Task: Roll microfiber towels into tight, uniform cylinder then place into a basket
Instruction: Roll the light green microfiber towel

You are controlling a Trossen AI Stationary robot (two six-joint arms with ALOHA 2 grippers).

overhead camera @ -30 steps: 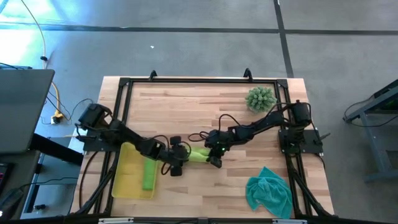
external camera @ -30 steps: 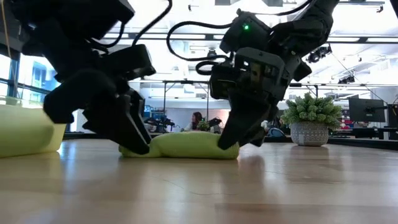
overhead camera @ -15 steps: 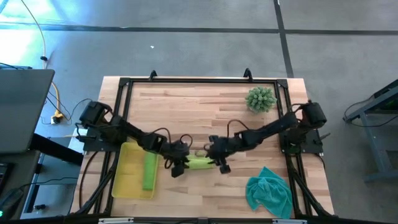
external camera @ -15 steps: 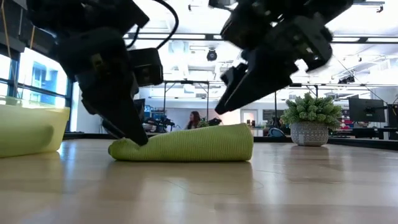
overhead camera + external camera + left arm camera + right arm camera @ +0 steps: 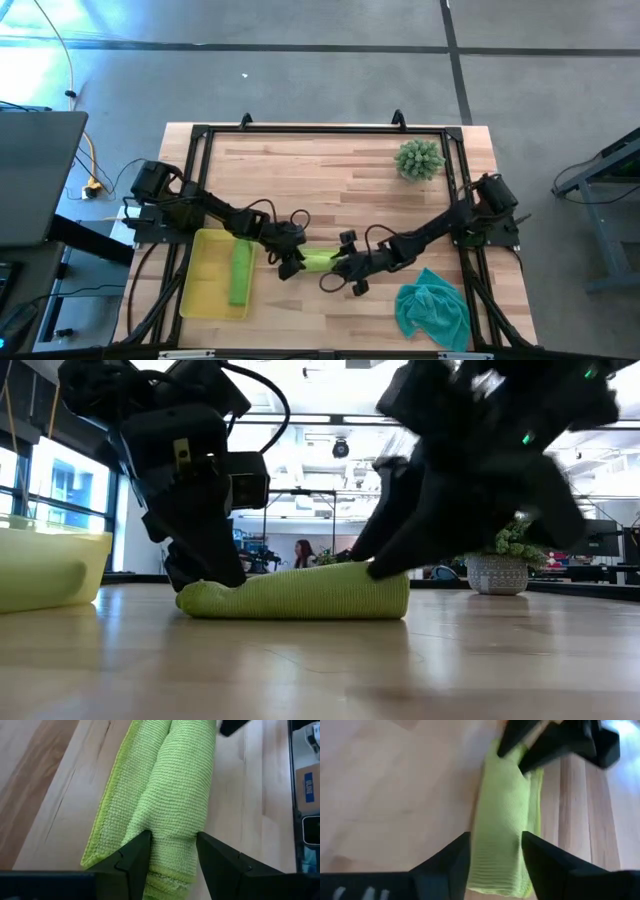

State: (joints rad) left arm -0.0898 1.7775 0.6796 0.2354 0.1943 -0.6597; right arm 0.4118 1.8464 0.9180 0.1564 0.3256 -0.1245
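Straddling one end of the rolled lime green towel point(image 5: 172, 800), the left gripper point(image 5: 172, 851) has its fingers point(image 5: 131, 855) pressed against both sides of the roll, pinching it where it lies flat on the bench point(image 5: 330, 185). At the roll's other end the right gripper point(image 5: 495, 857) has its fingers point(image 5: 447, 865) part open, no wider than the cloth; whether they touch it I cannot tell. Beyond the left fingers, away from the roll, the yellow basket point(image 5: 205, 290) holds a second rolled lime towel point(image 5: 239, 272), while the teal towel point(image 5: 432, 311) lies crumpled near the right fingers and the spiky plant point(image 5: 419, 159) stands well apart.
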